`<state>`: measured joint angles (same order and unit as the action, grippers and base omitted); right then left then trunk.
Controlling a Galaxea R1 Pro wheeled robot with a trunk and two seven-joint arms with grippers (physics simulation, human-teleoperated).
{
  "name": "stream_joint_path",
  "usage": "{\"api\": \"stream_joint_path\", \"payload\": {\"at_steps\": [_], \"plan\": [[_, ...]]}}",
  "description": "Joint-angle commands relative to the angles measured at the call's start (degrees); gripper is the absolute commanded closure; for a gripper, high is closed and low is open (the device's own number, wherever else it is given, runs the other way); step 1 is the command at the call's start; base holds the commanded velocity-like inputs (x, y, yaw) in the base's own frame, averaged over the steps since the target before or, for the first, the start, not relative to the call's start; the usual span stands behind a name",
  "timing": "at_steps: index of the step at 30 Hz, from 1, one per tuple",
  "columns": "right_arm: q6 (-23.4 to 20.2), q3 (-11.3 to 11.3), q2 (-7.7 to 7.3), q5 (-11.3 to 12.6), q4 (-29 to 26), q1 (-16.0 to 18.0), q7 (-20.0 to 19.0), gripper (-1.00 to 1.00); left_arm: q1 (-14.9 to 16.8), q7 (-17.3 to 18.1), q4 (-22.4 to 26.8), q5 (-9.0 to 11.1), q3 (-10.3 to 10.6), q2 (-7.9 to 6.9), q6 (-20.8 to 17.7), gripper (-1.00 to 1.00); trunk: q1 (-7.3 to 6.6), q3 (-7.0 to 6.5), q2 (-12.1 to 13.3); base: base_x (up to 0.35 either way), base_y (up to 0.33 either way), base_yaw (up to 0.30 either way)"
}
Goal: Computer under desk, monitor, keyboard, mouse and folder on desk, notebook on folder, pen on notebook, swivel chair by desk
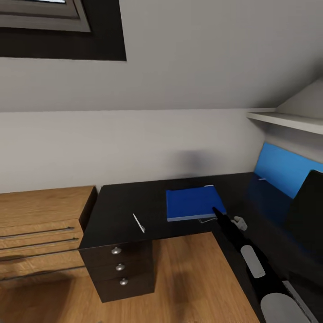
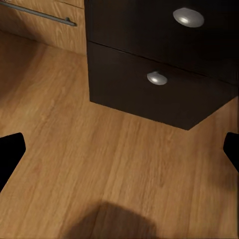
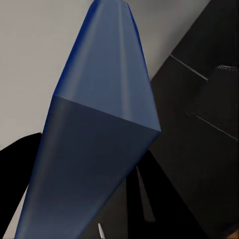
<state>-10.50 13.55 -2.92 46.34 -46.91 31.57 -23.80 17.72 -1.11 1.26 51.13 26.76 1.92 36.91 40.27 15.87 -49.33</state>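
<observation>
The bright blue folder (image 1: 194, 202) is held above the black desk (image 1: 130, 202), close to the inner corner of the L. My right gripper (image 1: 218, 212) reaches in from the lower right and is shut on the folder's near right corner. In the right wrist view the folder (image 3: 99, 99) looms large between the dark fingers (image 3: 20, 169). The slim light pen (image 1: 139, 223) rests on the desk left of the folder. The monitor (image 1: 307, 211) stands at the right edge with its black front showing. My left gripper (image 2: 119, 149) hangs open over the wooden floor.
A black drawer unit (image 1: 120, 267) with round silver knobs (image 2: 157, 77) sits under the desk's left end. A light wooden dresser (image 1: 40, 229) with bar handles adjoins it on the left. Over the desk's right wing are a blue wall panel (image 1: 282, 168) and a white shelf (image 1: 287, 120).
</observation>
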Motion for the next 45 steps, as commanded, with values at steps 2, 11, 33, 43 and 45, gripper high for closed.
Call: {"api": "stream_joint_path", "payload": {"at_steps": [2, 11, 33, 43, 45], "plan": [[-0.6, 0.1, 0.02, 0.7, 0.0, 0.0, -0.2, 1.00, 0.0, -0.1, 0.0, 0.4, 0.5, 0.01, 0.2, -1.00, 0.01, 0.07, -0.1, 0.000, 0.000, -0.237], [-0.6, 0.1, 0.00, 0.7, 0.0, 0.1, -0.4, 1.00, 0.0, -0.1, 0.0, 0.4, 0.5, 0.01, 0.2, -1.00, 0.01, 0.07, -0.1, 0.000, 0.000, -0.175], [-2.8, 0.0, -1.03, 0.6, 1.5, 0.1, -9.7, 1.00, 0.0, -0.1, 0.0, 0.4, 0.5, 0.01, 0.2, -1.00, 0.01, 0.07, -0.1, 0.000, 0.000, -0.008], [-3.5, 0.9, 0.18, 1.4, 0.5, -0.5, -10.6, 1.00, 0.0, -0.7, 0.0, 0.4, 0.3, 0.36, 0.1, -1.00, 0.01, 0.07, -0.1, 0.000, 0.000, 0.000], [-4.2, 1.5, 0.79, 2.1, -0.1, -0.5, -11.2, 1.00, 0.0, -0.7, 0.0, 0.4, 0.3, 0.36, 0.1, -1.00, 0.01, 0.07, -0.1, 0.000, 0.000, 0.000]]}}
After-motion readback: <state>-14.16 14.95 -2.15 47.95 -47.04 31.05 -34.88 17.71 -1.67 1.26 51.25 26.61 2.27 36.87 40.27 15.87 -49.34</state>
